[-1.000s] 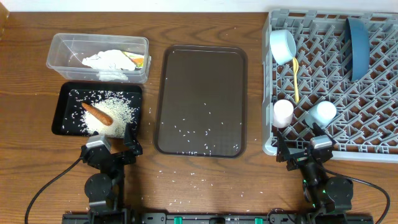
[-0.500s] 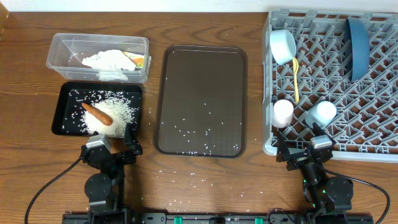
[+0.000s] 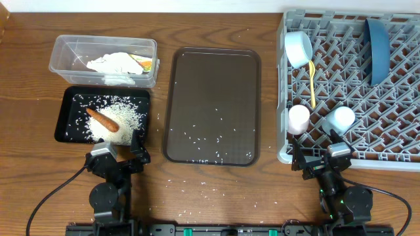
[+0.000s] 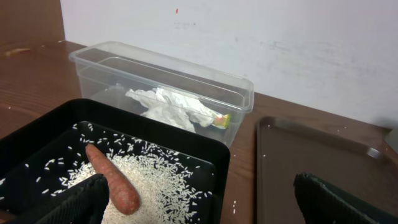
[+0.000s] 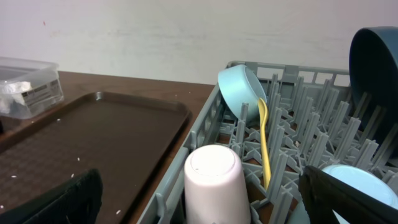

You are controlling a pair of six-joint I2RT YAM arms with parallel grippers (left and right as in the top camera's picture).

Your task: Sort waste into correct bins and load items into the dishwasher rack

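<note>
The clear tub (image 3: 65,40) holds the crumpled white napkin (image 3: 115,63) and the yellow-green scrap (image 3: 146,63). The black tray (image 3: 105,90) holds the orange carrot (image 3: 102,119) on a heap of rice (image 3: 125,117). The grey rack (image 3: 367,160) holds the dark-blue plate (image 3: 377,42), light-blue cup (image 3: 298,47), yellow spoon (image 3: 312,82), upturned pink cup (image 3: 298,119) and pale bowl (image 3: 340,118). My left gripper (image 3: 119,154) is open and empty at the black tray's near edge. My right gripper (image 3: 319,157) is open and empty at the rack's near edge, before the pink cup (image 5: 214,180).
The dark brown serving tray (image 3: 212,78) lies between bins and rack, with loose rice grains (image 3: 203,141) on its near part. More grains (image 3: 197,187) lie on the wooden table in front of it. A white wall stands behind the table.
</note>
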